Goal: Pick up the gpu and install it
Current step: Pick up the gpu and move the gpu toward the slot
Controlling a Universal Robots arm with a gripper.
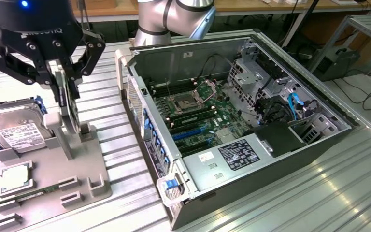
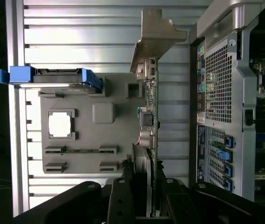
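The gpu stands on edge in the grey holder at the exterior view's left, a thin dark card with its lower edge at the holder's slot. My gripper comes down on it from above, black fingers closed against both of its faces. In the wrist view the gpu runs edge-on away from my gripper, and its silver bracket is at the far end. Whether the card has lifted clear of the slot I cannot tell.
A hard drive with blue rails, a processor chip and a memory stick sit on the same holder. The open computer case lies to the exterior view's right, with its motherboard exposed. The arm's base stands behind it.
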